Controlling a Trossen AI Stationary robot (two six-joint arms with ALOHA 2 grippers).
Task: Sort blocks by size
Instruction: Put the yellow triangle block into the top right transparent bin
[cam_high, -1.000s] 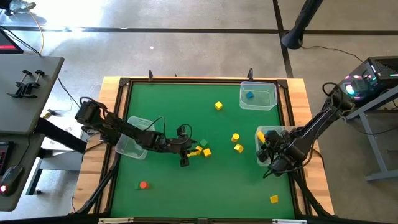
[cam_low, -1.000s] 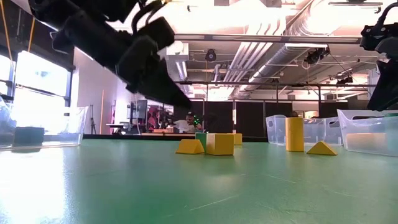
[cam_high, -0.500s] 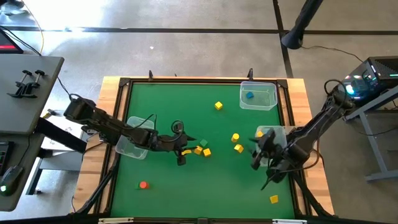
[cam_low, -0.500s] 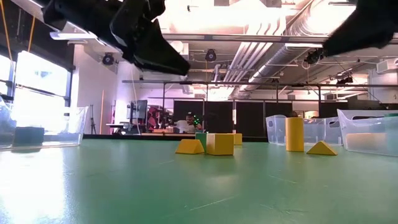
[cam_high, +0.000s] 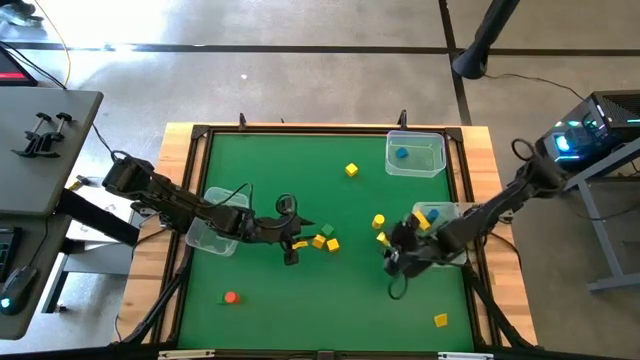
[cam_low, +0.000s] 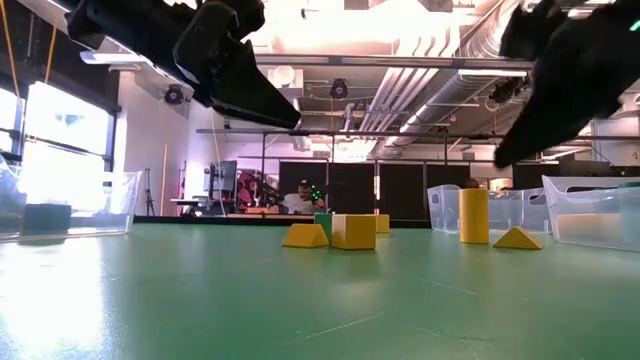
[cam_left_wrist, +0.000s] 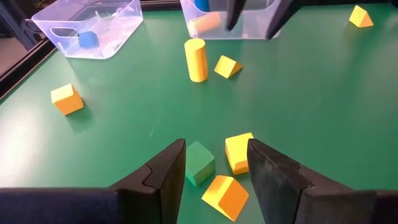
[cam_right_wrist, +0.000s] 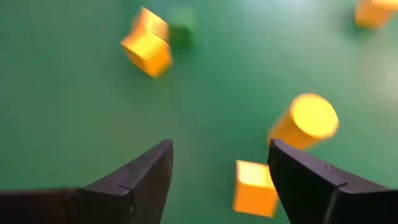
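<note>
Blocks scattered on green table (cam_high: 270, 180): green cube (cam_left_wrist: 200, 163), yellow cube (cam_left_wrist: 239, 152) and yellow wedge (cam_left_wrist: 225, 196) clustered mid-table, directly ahead of left gripper (cam_left_wrist: 214, 163), fingers partly open, empty. Yellow cylinder (cam_right_wrist: 303, 126) and small yellow block (cam_right_wrist: 255, 187) below right gripper (cam_right_wrist: 219, 168), wider open, empty. Clear bin (cam_high: 415, 154) with blue block (cam_high: 401, 153) at far edge.

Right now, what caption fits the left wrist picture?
Open left end effector hovers over a green block, yellow cube and yellow wedge.
</note>
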